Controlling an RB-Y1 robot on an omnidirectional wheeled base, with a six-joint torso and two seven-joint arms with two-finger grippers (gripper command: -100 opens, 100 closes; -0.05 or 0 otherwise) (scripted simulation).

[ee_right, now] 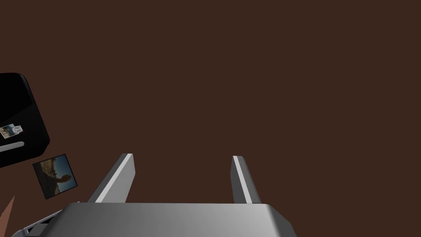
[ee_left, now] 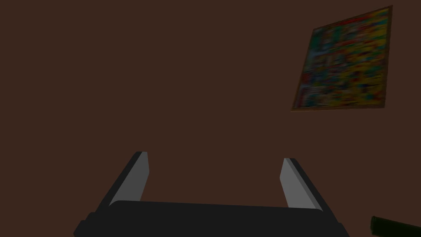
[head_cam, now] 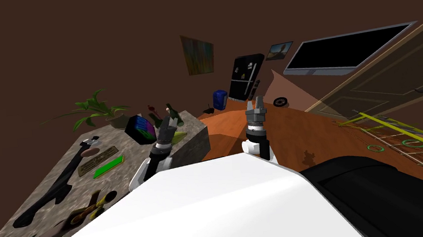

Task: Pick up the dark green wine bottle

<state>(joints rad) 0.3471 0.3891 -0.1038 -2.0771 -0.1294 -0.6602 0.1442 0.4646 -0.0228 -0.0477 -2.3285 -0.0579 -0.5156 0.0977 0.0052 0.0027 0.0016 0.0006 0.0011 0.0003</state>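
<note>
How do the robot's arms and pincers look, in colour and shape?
The left pincer has two thin, light grey, blade-like fingers on a dark box. The right pincer has the same fingers, but its box appears lighter grey. The left arm and right arm are white with dark, ringed wrists. I see no cables or markings.

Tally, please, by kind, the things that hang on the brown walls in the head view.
Framed pictures: 2, the large colourful abstract picture and the small landscape picture
Screens: 1, the black flat rectangular screen
Total: 3
</note>
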